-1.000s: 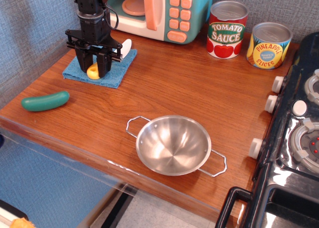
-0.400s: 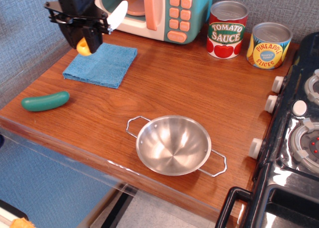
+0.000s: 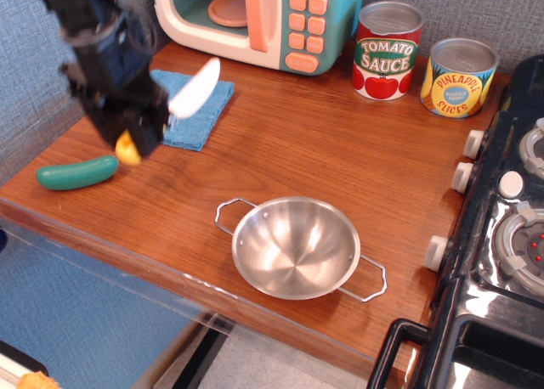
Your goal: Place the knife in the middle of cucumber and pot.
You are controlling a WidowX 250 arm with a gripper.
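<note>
My gripper (image 3: 140, 134) is shut on the knife (image 3: 191, 92) and holds it in the air above the left part of the counter. The white blade sticks up to the right and a bit of the yellow handle (image 3: 127, 149) shows below the fingers. The green cucumber (image 3: 76, 173) lies on the wood near the left edge, just below and left of the gripper. The steel pot (image 3: 295, 246) with two wire handles stands near the front edge, well to the right of the gripper.
A blue cloth (image 3: 191, 109) lies behind the gripper. A toy microwave (image 3: 255, 19) stands at the back, with a tomato sauce can (image 3: 388, 51) and a pineapple can (image 3: 458, 77) to its right. A toy stove (image 3: 501, 219) borders the counter's right side.
The gripper lifted the knife off the blue cloth, rose toward the back left, then swung forward toward the camera and down, now hanging above the spot beside the cucumber.
</note>
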